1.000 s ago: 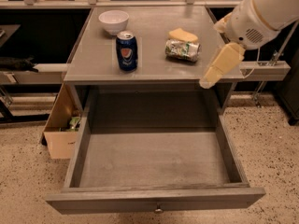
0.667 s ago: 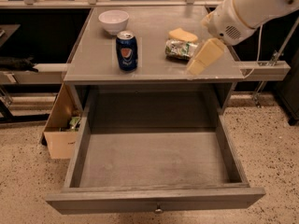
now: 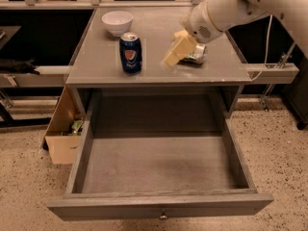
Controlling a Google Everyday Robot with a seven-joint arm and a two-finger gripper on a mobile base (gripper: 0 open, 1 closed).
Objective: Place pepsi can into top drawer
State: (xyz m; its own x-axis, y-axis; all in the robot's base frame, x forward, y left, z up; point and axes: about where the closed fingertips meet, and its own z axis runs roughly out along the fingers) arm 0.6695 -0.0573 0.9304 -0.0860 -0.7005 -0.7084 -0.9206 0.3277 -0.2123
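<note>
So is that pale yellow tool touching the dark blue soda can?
Apart. The camera view shows bare grey tabletop between the tool, near the silvery foil packet, and the dark blue soda can.

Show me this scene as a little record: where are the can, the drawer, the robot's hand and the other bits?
pepsi can: upright on the tabletop, front left, not held
top drawer: pulled open, nothing inside
gripper: above the tabletop, right of the can, apart from it
white bowl: behind the can
foil packet: partly hidden behind the gripper
cardboard box: on the floor, left of the drawer
</note>
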